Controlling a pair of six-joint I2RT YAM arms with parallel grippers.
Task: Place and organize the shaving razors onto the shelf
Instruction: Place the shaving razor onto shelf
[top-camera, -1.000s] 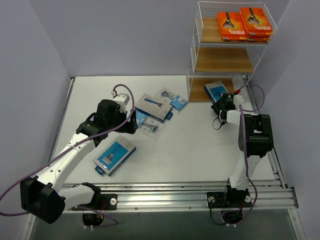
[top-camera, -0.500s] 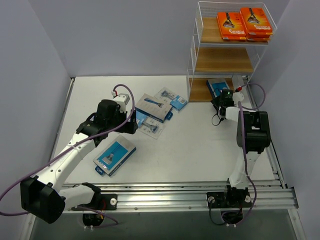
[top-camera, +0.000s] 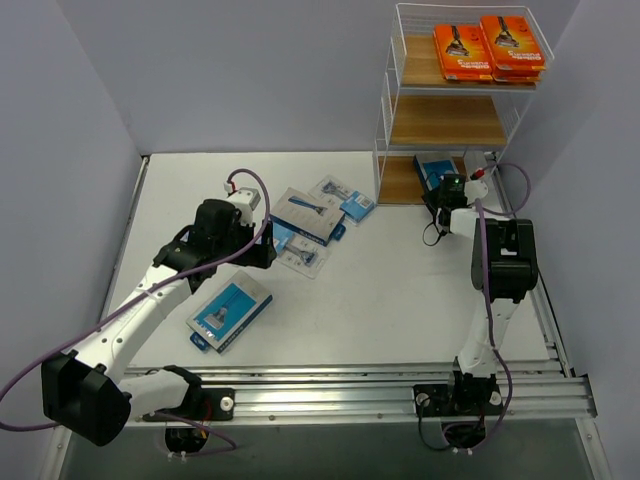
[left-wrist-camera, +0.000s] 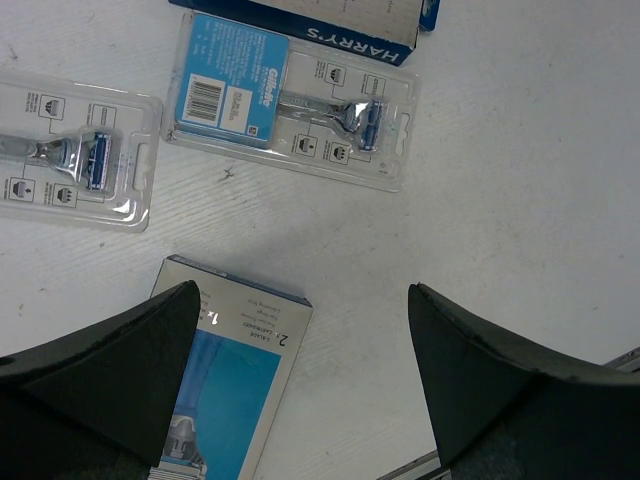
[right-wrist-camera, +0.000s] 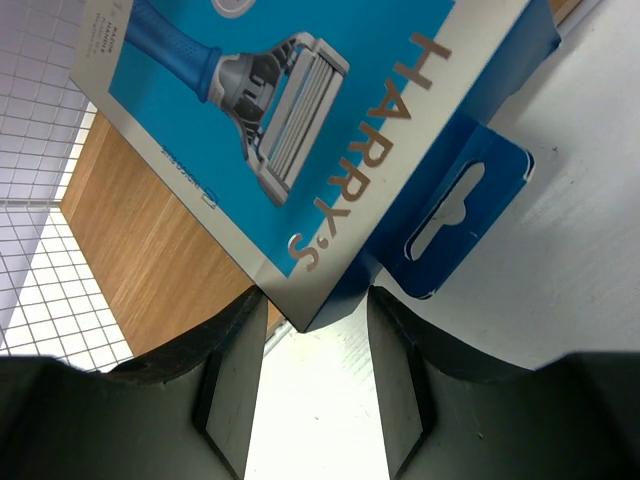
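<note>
Right hand (right-wrist-camera: 315, 320): clamped on one corner of the blue Harry's box (right-wrist-camera: 280, 110), a finger on either side of that corner, and the printed face is turned up at the wrist camera.
Harry's box: it reaches straight out past the right fingertips. Its far part is over the wood of the lowest tier, its held corner and hang tab over the white table (top-camera: 380, 290). Resting or hanging clear? I can't tell.
Shelf (top-camera: 445, 122): directly in front of the right hand, with its mesh wall off to the left of the fingers in the wrist view.
Orange boxes (top-camera: 463, 50): up on the top tier, high above and beyond the right hand, lying flat side by side.
Left hand (left-wrist-camera: 302, 310): fingers spread wide and gripping nothing. It hovers over the table, well apart from the shelf.
Blue-and-grey box (left-wrist-camera: 235, 380): flat on the table under the left hand, just inside the left-side finger, one end hidden behind it.
Blister pack (left-wrist-camera: 290, 110): ahead of the left fingertips, lying flat, blue card and razor head showing through the plastic.
Second blister pack (left-wrist-camera: 70, 150): ahead too, but off to the left of the fingers, near the first and not touching it.
Navy box (left-wrist-camera: 290, 18): farthest out from the left fingertips, just beyond the first blister pack, with its lettered edge, part of its pale top face and a bit of its blue tab in view.
</note>
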